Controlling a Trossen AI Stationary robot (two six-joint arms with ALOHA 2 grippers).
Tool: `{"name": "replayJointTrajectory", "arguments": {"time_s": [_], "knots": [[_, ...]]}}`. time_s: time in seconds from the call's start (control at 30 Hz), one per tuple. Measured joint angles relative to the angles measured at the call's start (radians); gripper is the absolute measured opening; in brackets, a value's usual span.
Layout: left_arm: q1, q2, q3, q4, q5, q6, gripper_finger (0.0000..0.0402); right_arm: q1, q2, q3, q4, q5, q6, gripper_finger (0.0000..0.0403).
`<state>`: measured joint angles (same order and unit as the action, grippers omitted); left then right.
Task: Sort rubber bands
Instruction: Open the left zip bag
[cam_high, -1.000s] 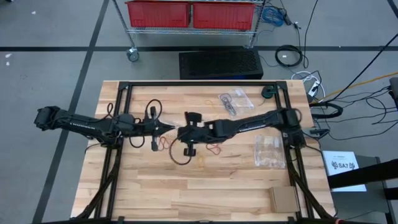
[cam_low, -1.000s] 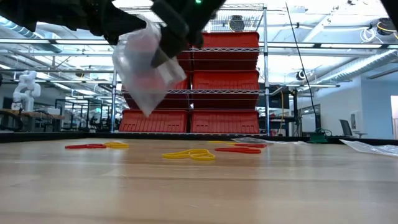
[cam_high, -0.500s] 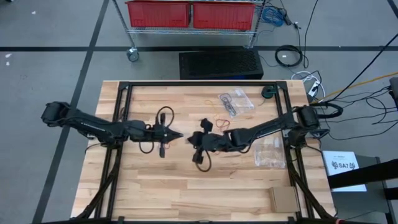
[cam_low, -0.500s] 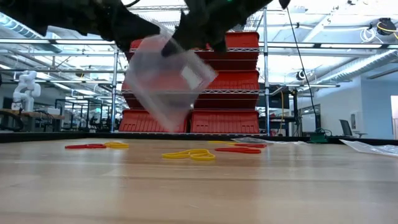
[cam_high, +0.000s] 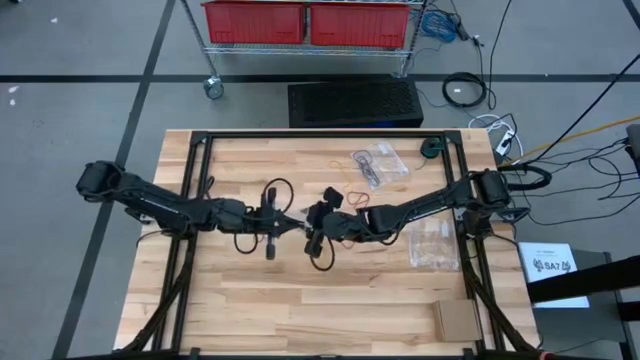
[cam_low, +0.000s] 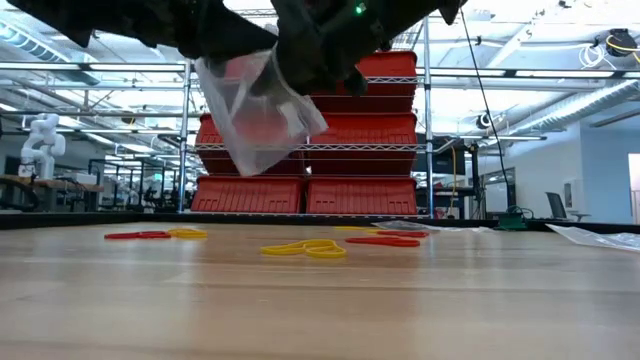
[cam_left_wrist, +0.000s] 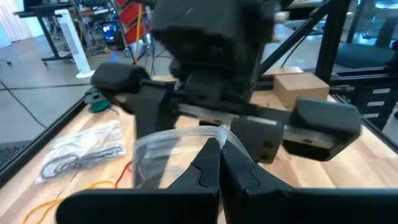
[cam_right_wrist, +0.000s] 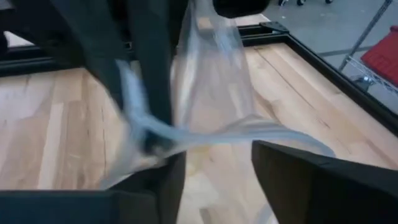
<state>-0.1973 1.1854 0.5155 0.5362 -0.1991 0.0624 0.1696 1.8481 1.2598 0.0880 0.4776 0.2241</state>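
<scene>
A clear plastic bag (cam_low: 255, 120) hangs above the table's middle. My left gripper (cam_high: 298, 221) is shut on it. My right gripper (cam_high: 316, 226) faces it from the right, open, with its two fingers (cam_left_wrist: 124, 81) spread at either side of the bag's mouth. Red (cam_low: 140, 235) and yellow (cam_low: 305, 247) rubber bands lie loose on the wood below and behind. Another red one (cam_high: 353, 193) lies farther back. My left gripper pinches the bag's top rim (cam_left_wrist: 214, 132) between its two fingertips, coming level from the table's left. The bag hangs below the fingers, clear of the table, mouth up and tilted. My right gripper stands at the bag's mouth; film (cam_right_wrist: 249, 127) crosses one finger (cam_right_wrist: 298, 180), and I cannot tell whether they touch.
At the back right lies a clear bag with dark bands (cam_high: 375, 165), beside a dark roll (cam_high: 431, 148). More clear bags (cam_high: 432, 243) lie at the right and a cardboard box (cam_high: 455, 320) at the near right. A black frame (cam_high: 200, 180) rims the table.
My left gripper has gone toward the table's right edge with the bag. My right gripper drew back to the right, then came in again to the bag. The bag has swung and tipped under the fingers, staying clear of the table.
</scene>
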Motion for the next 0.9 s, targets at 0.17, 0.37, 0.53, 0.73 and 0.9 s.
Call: {"name": "replayJointTrajectory", "arguments": {"time_s": [0.17, 0.37, 0.53, 0.73, 0.9], "knots": [[-0.027, 0.000, 0.010, 0.005, -0.016, 0.006, 0.0000, 0.011, -0.006, 0.000, 0.011, -0.007, -0.040, 0.0217], [-0.043, -0.010, 0.011, 0.025, -0.046, 0.006, 0.0000, 0.054, -0.060, 0.000, -0.010, -0.004, -0.100, 0.0195], [-0.047, -0.011, 0.011, 0.044, -0.052, 0.006, 0.0000, 0.072, -0.059, 0.001, 0.013, -0.013, -0.115, 0.0141], [-0.049, -0.011, 0.011, 0.061, -0.073, 0.006, 0.0000, 0.048, -0.012, 0.001, 0.050, -0.011, -0.071, 0.0022], [-0.055, -0.011, 0.010, 0.075, -0.093, 0.006, 0.0000, 0.048, -0.006, 0.001, 0.151, -0.005, -0.108, 0.0005]]}}
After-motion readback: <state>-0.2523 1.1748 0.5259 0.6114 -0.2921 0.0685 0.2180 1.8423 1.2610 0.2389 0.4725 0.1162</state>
